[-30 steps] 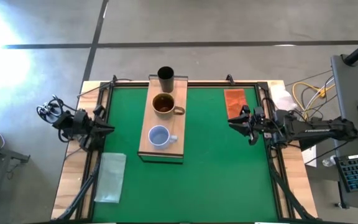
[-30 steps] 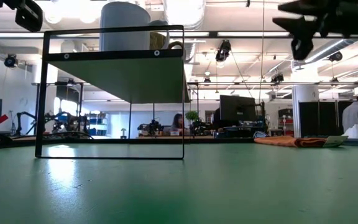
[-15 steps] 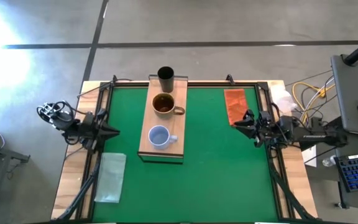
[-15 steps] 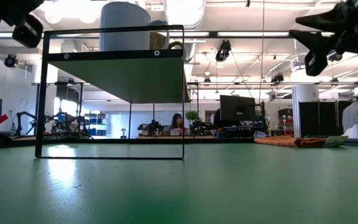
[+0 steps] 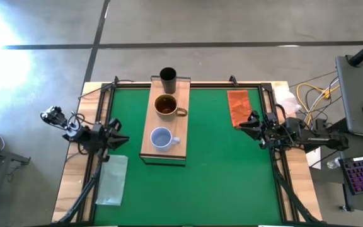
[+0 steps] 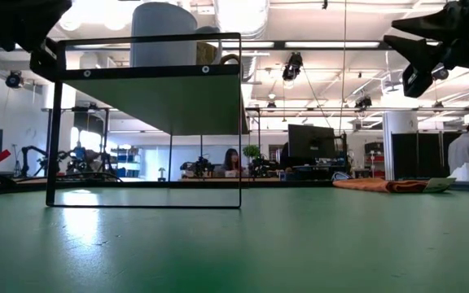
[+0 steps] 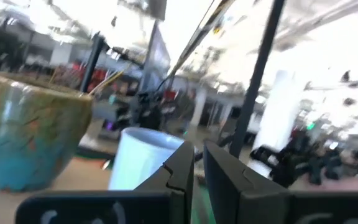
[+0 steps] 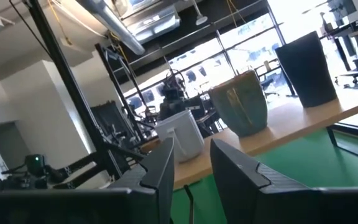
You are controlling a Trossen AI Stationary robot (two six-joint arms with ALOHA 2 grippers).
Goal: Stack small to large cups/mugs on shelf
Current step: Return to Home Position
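The light-wood shelf (image 5: 162,123) stands mid-table on a thin dark frame (image 6: 149,122). Three vessels stand on it in a row, bottoms down. The black cup (image 5: 167,79) is at the far end, the brown mug (image 5: 166,106) in the middle, and the pale blue mug (image 5: 161,139) at the near end. My left gripper (image 5: 120,140) hangs at the table's left edge, shut and holding nothing. Its fingers (image 7: 229,180) point at the shelf. My right gripper (image 5: 243,125) hangs at the right edge, open and holding nothing, with a gap between its fingers (image 8: 160,168).
An orange-brown cloth (image 5: 238,104) lies at the far right of the green mat. A clear plastic bag (image 5: 112,180) lies at the near left. Black frame rails run along the table's edges. Free green mat lies on both sides of the shelf and in front of it.
My left gripper has sunk and swung toward the table's right and near edge. It now points at the shelf's near end. My right gripper has sunk and drawn back toward the table's right edge. The cups and the shelf have stayed put.
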